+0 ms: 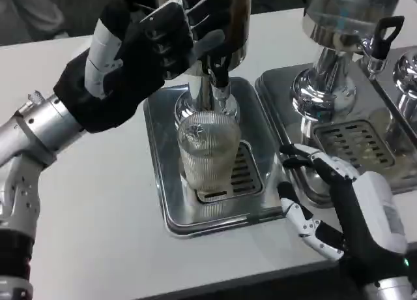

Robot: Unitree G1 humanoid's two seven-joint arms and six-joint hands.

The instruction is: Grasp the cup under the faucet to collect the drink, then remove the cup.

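A ribbed clear cup is stood upright, its long axis vertical and its mouth turned up, on the grate of a steel drip tray directly below the faucet of the left dispenser. The left hand is raised above and left of the cup, fingers open beside the dispenser's tap. The right hand is held low to the cup's right, apart from it, fingers spread and empty, over the white surface.

Left hand covers faucet lever; dispenser tops and right wrist cut off by frame edges.
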